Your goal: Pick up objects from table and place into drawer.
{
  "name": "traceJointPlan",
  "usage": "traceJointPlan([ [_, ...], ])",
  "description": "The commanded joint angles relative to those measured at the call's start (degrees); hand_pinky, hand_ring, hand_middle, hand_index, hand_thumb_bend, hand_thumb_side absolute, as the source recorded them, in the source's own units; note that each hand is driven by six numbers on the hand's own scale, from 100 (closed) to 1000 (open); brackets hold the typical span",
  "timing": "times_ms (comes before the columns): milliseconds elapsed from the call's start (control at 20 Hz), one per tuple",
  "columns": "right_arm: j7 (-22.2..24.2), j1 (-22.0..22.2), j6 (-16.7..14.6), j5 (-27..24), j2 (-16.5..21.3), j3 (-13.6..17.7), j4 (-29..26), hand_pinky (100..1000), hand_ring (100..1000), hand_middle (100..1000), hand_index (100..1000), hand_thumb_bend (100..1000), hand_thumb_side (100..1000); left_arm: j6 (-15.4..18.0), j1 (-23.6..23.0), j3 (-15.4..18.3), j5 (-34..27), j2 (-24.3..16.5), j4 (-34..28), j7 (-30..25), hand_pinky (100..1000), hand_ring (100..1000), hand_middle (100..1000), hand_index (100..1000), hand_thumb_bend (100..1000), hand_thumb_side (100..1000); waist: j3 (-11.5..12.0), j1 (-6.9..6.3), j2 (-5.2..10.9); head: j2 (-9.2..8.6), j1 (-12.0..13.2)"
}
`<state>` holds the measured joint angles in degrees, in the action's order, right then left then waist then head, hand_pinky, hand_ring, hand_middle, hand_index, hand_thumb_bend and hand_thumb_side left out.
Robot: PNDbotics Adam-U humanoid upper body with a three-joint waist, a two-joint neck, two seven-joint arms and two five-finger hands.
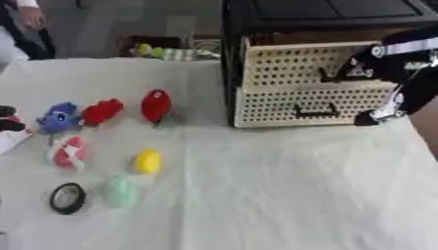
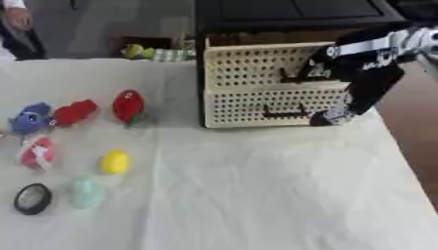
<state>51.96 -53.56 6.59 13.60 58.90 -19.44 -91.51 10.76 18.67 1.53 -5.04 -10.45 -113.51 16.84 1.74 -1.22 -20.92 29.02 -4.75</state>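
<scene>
worktop [image 1: 282, 195] under a pale, slightly creased cloth fills most of both views, with grey floor beyond its far edge and a brown strip of floor along the right side. at the far right of the cloth stands a black cabinet [image 1: 325, 12] holding two cream perforated drawers: the upper drawer [image 1: 295, 63] tilts outward at its top, the lower drawer [image 1: 299, 105], with a dark handle, sits flush. the right hand [image 2: 338, 73] comes in from the upper right and rests against the drawer fronts, one finger hooked at the upper drawer's lower edge; whether its fingers close on anything cannot be told. the left hand appears at the left edge of the left eye view.

the objects lie in a loose group on the left of the cloth, well apart from the cabinet: a blue plush toy [image 1: 58, 117], a red plush toy [image 1: 101, 112] just beside it, a red oval toy [image 1: 156, 105], a pink-and-white toy [image 1: 68, 153], a yellow egg shape [image 1: 147, 161], a pale green shape [image 1: 120, 191] and a black ring [image 1: 67, 198]. beyond the far edge sits something yellow-green [image 1: 150, 50], too blurred to make out.
</scene>
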Motion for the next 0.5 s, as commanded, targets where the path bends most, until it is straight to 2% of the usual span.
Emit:
traceJointPlan([
  [50, 0.0, 0.2, 0.5, -0.9, 3.2, 1.2, -2.7, 100, 100, 100, 850, 466, 345, 0.1, 0.6, -0.1, -0.3, -0.3, -1.1, -0.2, 488, 567, 650, 781, 100, 961, 0.0, 0.25, 1.12, -0.89, -0.3],
  [500, 0.0, 3.5, 1.6, -2.7, 5.6, 2.5, -7.8, 100, 100, 100, 846, 463, 344, 0.1, 0.6, -0.2, -0.4, -0.3, -1.1, -0.4, 489, 569, 651, 782, 100, 960, -0.1, 0.18, 1.13, -0.92, -0.4],
])
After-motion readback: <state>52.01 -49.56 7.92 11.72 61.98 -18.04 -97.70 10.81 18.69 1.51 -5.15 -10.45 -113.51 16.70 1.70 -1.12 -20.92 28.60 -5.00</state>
